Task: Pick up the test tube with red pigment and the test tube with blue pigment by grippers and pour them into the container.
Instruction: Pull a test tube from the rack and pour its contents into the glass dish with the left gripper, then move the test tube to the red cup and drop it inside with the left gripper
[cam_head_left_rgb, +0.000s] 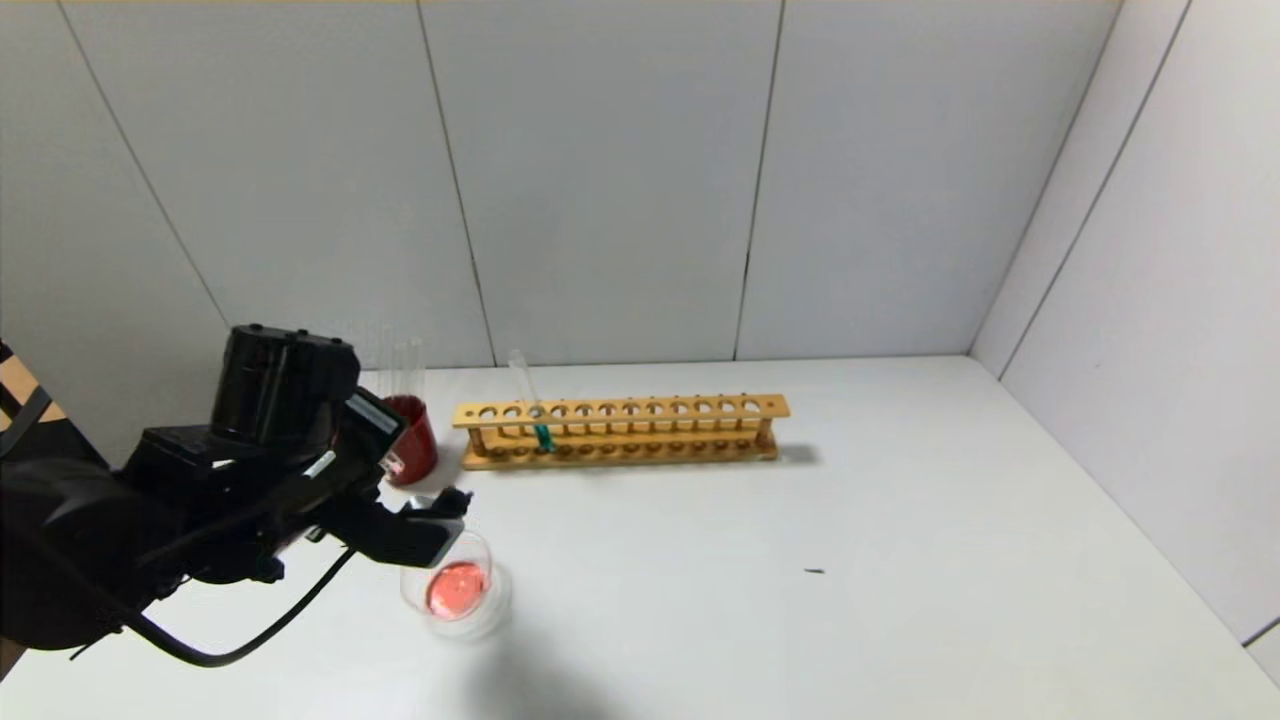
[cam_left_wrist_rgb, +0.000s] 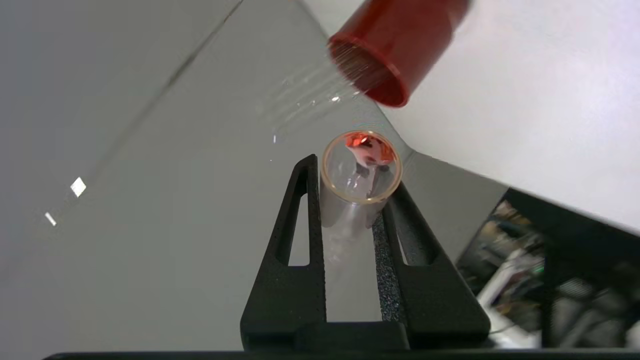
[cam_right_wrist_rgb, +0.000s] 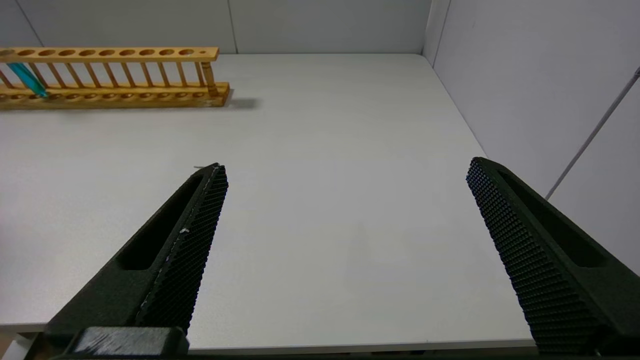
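Observation:
My left gripper (cam_head_left_rgb: 448, 508) is shut on the test tube with red pigment (cam_left_wrist_rgb: 361, 170), high above the table near the container (cam_head_left_rgb: 495, 598), a small clear glass dish at the table's front left. The dish holds a pool of orange-red liquid. In the left wrist view (cam_left_wrist_rgb: 356, 181) I see the tube end-on, its open rim between the jaws and red showing inside. In the head view the gripper hides most of the tube. The test tube with blue pigment (cam_head_left_rgb: 541, 428) leans in the wooden rack (cam_head_left_rgb: 650, 408); it also shows in the right wrist view (cam_right_wrist_rgb: 27, 80). My right gripper (cam_right_wrist_rgb: 346, 167) is open and empty above the table's near right side.
A dark red cup (cam_head_left_rgb: 418, 442) with several plain clear tubes (cam_head_left_rgb: 402, 368) stands left of the rack, just behind my left gripper; it also shows in the left wrist view (cam_left_wrist_rgb: 395, 45). The rack (cam_right_wrist_rgb: 115, 75) runs along the back. Walls close the back and right.

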